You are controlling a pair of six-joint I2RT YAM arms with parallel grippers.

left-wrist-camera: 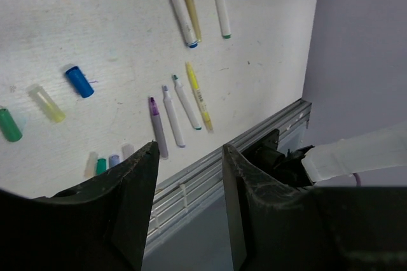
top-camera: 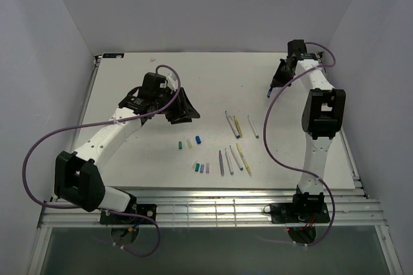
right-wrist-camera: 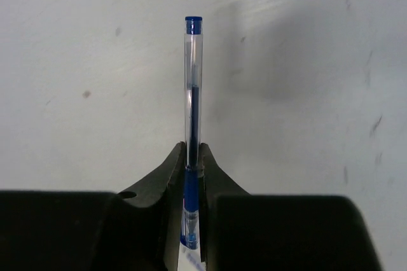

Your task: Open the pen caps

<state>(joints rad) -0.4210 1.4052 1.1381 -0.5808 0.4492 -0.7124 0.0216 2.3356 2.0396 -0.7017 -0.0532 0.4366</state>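
right arm holds a pen, cap not yet off

right gripper (right-wrist-camera: 193, 156) clamped on a blue pen (right-wrist-camera: 193, 80) at the far right of the table (top-camera: 129, 75); left gripper (left-wrist-camera: 189, 151) open, empty, above loose caps (left-wrist-camera: 79, 81) and pens (left-wrist-camera: 172, 115) mid-table; next, i judge, bring the arms together so the left can pinch the cap and pull straight; white scuffed surface; bare pale walls (top-camera: 213, 4)

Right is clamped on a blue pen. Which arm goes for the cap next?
Left, probably. The left gripper is open and empty, free to reach over; the right gripper is shut on the blue pen and can only hold it.
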